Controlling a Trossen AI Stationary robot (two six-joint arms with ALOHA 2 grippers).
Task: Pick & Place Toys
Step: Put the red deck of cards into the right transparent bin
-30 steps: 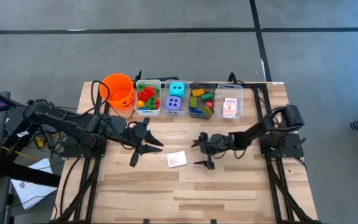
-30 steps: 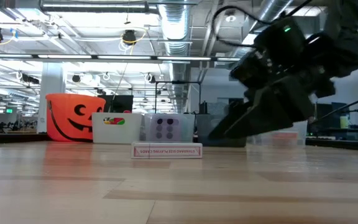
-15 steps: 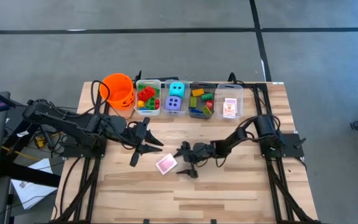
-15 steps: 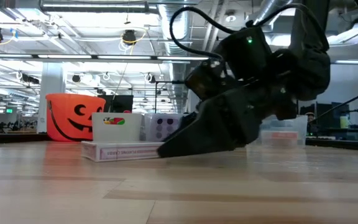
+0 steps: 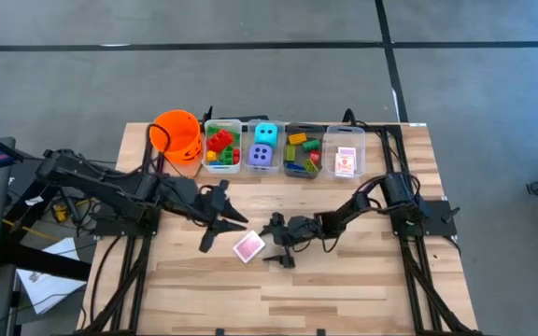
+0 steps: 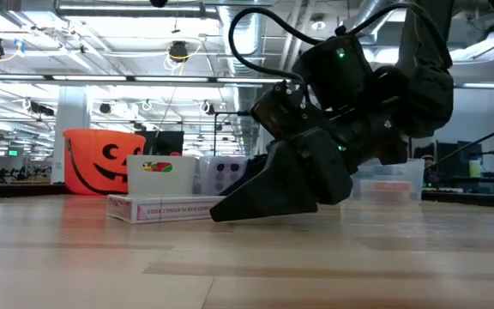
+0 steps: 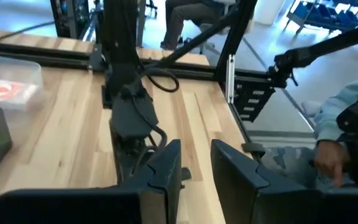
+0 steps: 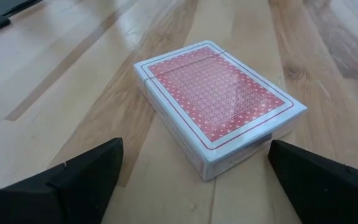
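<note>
A pink-backed deck of playing cards (image 5: 248, 247) lies flat on the table near its middle. It also shows in the low view (image 6: 165, 208) and the right wrist view (image 8: 219, 99). My right gripper (image 5: 271, 245) is open and low over the table, just right of the deck. One finger (image 8: 86, 168) stands on each side of the deck's near corner, with a gap between finger and deck. My left gripper (image 5: 224, 235) is open and empty, left of the deck and a little farther back.
Along the far edge stand an orange pumpkin bucket (image 5: 177, 135) and several clear bins: bricks (image 5: 220, 147), dice (image 5: 263, 147), more bricks (image 5: 303, 154) and cards (image 5: 346, 161). A person's hand (image 7: 328, 155) shows beyond the table's near edge.
My right gripper has gone toward the table's left edge, low over the table, up to the deck. The deck has slid left and a little toward the near edge, and has turned on the table. My left gripper has hardly moved.
</note>
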